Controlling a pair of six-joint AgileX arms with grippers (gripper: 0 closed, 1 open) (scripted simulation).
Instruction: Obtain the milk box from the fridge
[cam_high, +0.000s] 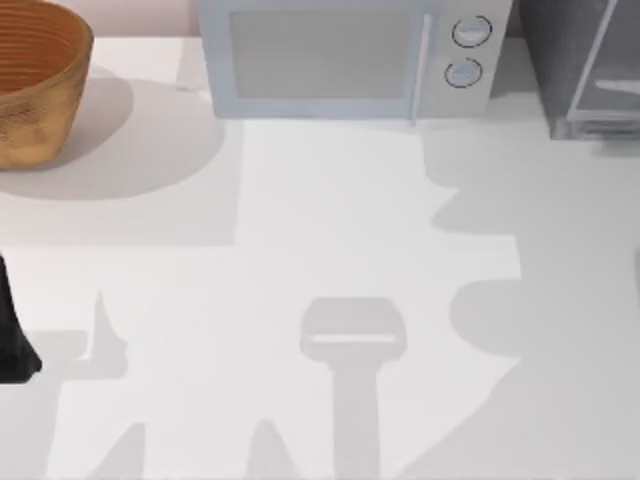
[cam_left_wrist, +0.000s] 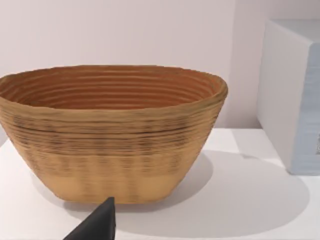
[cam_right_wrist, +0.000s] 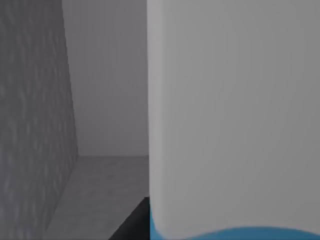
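Note:
The milk box (cam_right_wrist: 230, 115) stands very close in the right wrist view, a white face with a light-blue strip along its lower edge. It is inside the fridge (cam_right_wrist: 30, 125), whose speckled dark grey wall and pale floor lie beside it. A dark part of my right gripper (cam_right_wrist: 134, 222) sits right against the box's side. In the top view the fridge (cam_high: 575, 70) stands at the back right corner of the table. My left gripper (cam_high: 15, 345) is parked at the table's left edge, and its dark tip (cam_left_wrist: 100, 225) points at the basket.
A woven wicker basket (cam_high: 30, 80) stands at the back left, seen up close as the basket (cam_left_wrist: 115, 135) in the left wrist view. A pale blue-grey microwave (cam_high: 340, 60) with two round knobs stands at the back middle, between basket and fridge.

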